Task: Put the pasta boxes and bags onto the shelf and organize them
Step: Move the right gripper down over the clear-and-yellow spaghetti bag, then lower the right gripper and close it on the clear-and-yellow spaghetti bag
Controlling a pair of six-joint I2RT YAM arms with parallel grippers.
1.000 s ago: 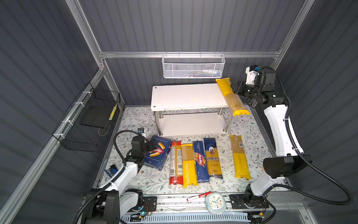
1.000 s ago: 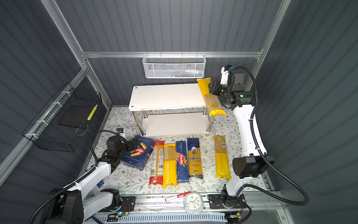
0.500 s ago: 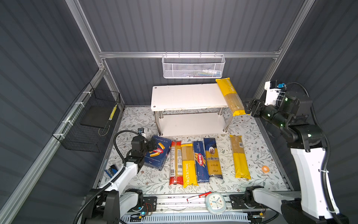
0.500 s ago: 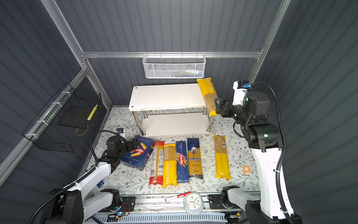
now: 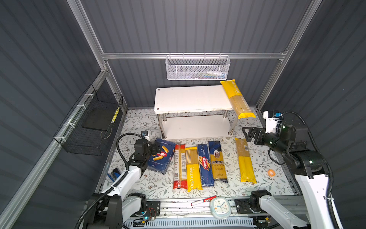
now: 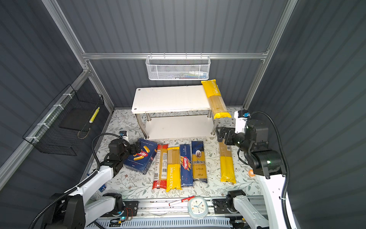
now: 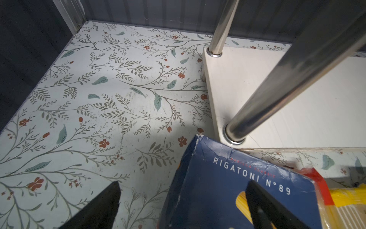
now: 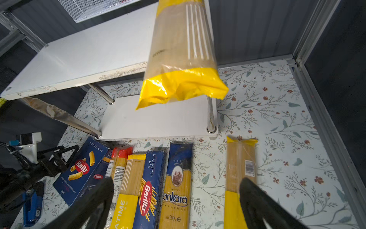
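Observation:
The white two-tier shelf (image 5: pixel 188 98) stands at the back. One yellow bag (image 5: pixel 236 100) lies on the right end of its top board and overhangs the front edge. On the floral floor in front lie, side by side, the rigatoni box (image 5: pixel 161 158), a red-ended bag (image 5: pixel 179 166), a PASTATIME bag (image 5: pixel 193 168), the spaghetti box (image 5: pixel 205 164), the ankara bag (image 5: pixel 217 161) and another yellow bag (image 5: pixel 245 160). My left gripper (image 7: pixel 183 184) is open, straddling the rigatoni box's edge. My right gripper (image 8: pixel 176 182) hangs open and empty above the floor bags, right of the shelf.
A white mesh basket (image 5: pixel 198 67) hangs on the back wall above the shelf. A black wire basket (image 5: pixel 93 123) hangs on the left wall. On the front rail lie a clock (image 5: pixel 219 207) and a red-white marker (image 5: pixel 203 200). A small orange disc (image 5: pixel 271 172) lies at the floor's right.
My right gripper let go of the yellow bag on the shelf top, opened wide and drew back and down toward the front. The left arm stayed where it was.

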